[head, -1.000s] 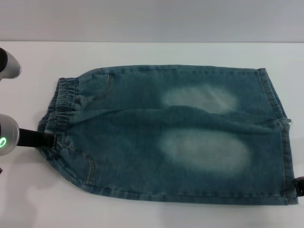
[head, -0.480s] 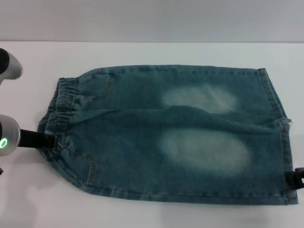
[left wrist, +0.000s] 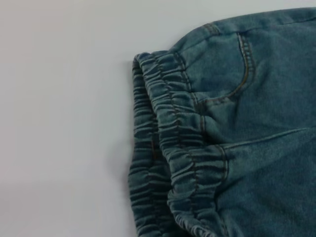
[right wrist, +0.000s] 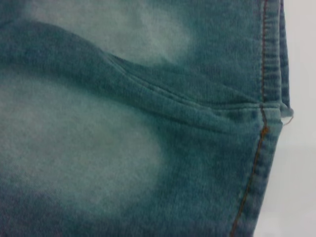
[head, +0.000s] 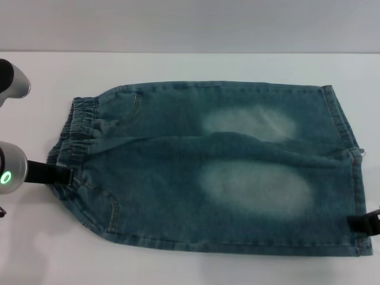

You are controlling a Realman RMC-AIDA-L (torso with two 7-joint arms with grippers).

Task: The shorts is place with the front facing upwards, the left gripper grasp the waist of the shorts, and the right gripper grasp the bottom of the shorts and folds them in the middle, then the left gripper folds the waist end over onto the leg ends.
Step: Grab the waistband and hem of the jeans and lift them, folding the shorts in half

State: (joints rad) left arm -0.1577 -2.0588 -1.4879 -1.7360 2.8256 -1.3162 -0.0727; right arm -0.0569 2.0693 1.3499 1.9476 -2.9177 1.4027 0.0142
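Now the shorts (head: pixel 214 169) lie flat on the white surface (head: pixel 190 68), waist at 9 o'clock, hems at 3. The left pincer (head: pixel 66 176) is over the waistband (head: pixel 74 133); the right pincer (head: pixel 363 224) meets the lower leg hem (head: pixel 356 196). Whether either has closed, I cannot tell. Both should bite both layers before lifting evenly.

left arm (head: pixel 12 175): white cylinder, green glowing ring, black fingers (head: pixel 50 173) | right gripper (head: pixel 365 224): black, blocky
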